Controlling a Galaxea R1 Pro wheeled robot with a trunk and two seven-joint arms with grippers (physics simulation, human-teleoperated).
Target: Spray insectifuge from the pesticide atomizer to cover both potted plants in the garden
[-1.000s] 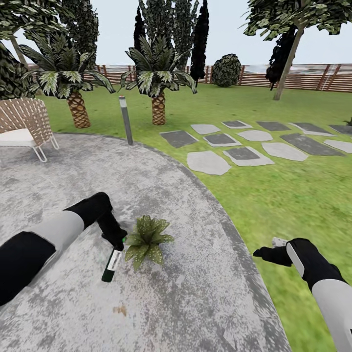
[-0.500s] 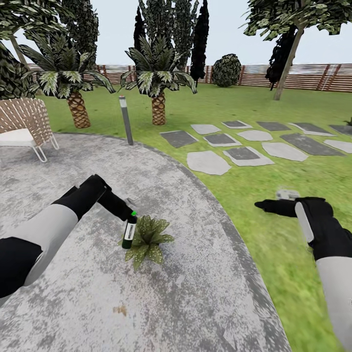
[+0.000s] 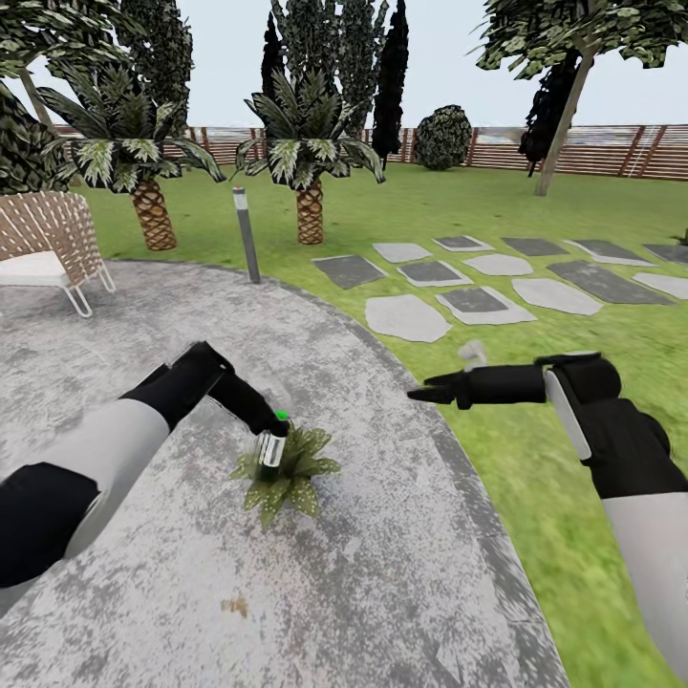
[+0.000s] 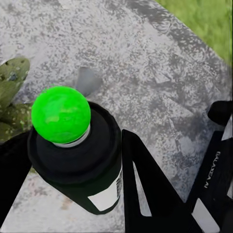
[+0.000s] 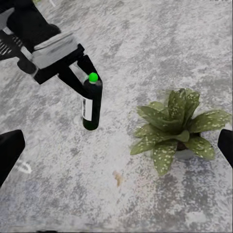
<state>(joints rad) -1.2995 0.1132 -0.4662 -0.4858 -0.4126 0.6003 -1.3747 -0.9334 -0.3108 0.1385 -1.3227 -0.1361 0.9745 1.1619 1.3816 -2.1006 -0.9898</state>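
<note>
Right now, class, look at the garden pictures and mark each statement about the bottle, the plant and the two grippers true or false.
1. The left gripper holds the dark green-black atomizer bottle with a white label. True.
2. The bottle's top shows red. False: it shows bright green.
3. The small speckled-leaf potted plant stands on the grass. False: it stands on the grey mottled paved patio.
4. The right gripper carries a second bottle. False: it is open and holds nothing.
5. The bottle hangs clear of the patio, beside the plant. True.
</note>
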